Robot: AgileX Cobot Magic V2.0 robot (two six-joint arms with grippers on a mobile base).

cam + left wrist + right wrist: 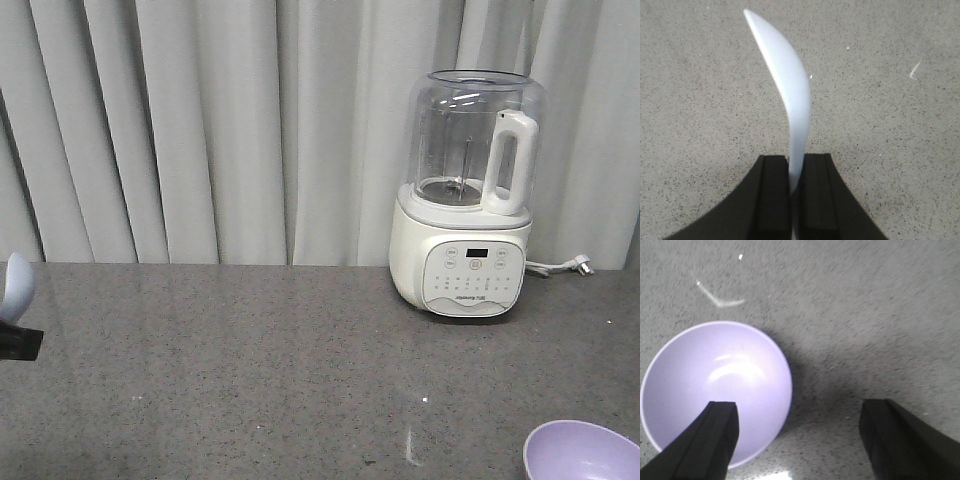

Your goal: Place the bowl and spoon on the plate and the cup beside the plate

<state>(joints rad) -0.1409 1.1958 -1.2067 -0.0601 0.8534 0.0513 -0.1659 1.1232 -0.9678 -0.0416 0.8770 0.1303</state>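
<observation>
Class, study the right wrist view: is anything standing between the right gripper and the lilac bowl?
Nothing visible does. The right gripper is open, with one finger over the empty bowl and the other over the countertop beside it. How far above the bowl it hangs cannot be told.

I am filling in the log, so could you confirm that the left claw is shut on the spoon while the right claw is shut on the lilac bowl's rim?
Not quite: the left claw is shut on the spoon, but the right wrist view shows the right claw open, spread wide at the lilac bowl, gripping nothing.
</observation>
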